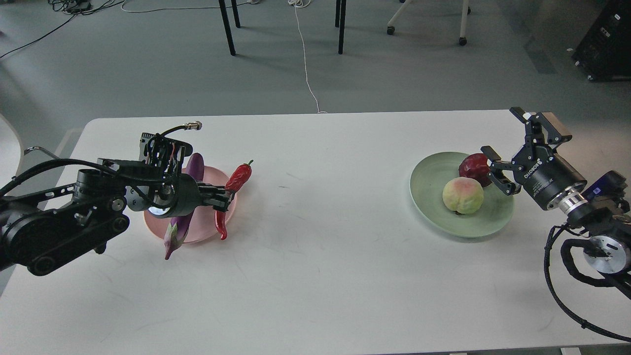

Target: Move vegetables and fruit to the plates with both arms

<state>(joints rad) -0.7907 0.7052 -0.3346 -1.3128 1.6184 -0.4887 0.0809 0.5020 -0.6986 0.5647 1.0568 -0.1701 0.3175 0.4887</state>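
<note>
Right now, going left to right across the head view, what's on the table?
eggplant → red chili pepper → peach → pomegranate. The first lies on the pink plate, the second is held in the left gripper over that plate's right rim, the last two on the green plate.

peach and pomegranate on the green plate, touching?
Touching, it seems. In the head view the peach overlaps the pomegranate on the green plate with no gap visible between them.

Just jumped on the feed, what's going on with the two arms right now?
Produce is being sorted onto two plates. The left gripper is at the right rim of the pink plate, closed on the red chili pepper, which hangs over that rim. The eggplant already lies across that plate. On the right, the peach and pomegranate sit on the green plate, and the right gripper is open beside the pomegranate, holding nothing.
</note>
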